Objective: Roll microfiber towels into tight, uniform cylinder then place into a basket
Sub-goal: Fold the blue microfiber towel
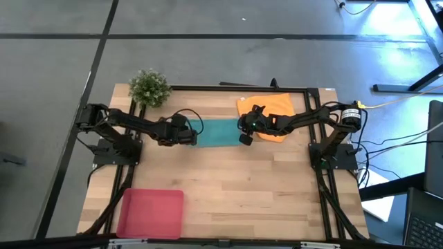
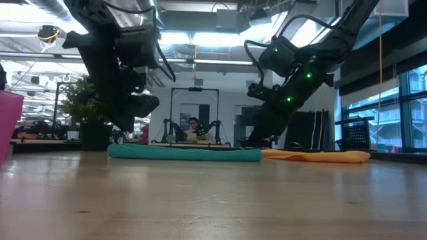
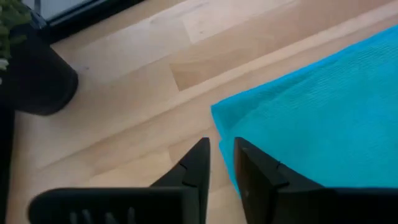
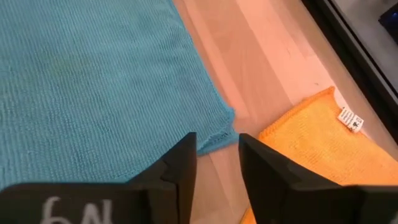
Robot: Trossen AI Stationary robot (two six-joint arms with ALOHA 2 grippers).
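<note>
Red tray [image 1: 151, 213] sits nearest, at the desk's [image 1: 263, 187] front left corner, holding nothing. Plant [image 1: 149, 87] at the back left corner. My left gripper [image 3: 221, 163] is at the teal towel's [image 1: 218, 132] left edge, fingers [image 3: 196, 165] parted by a narrow gap, nothing pinched. Teal towel lies flat mid-desk toward the back. My right gripper [image 4: 217, 158] is over its right corner, fingers spread a bit, gripping nothing. Orange towel [image 1: 266, 111] lies just beside the teal one, to its right, partly under my right arm.

text: none legible | orange towel [image 4: 323, 134] tag [image 4: 350, 119]: print unreadable
</note>
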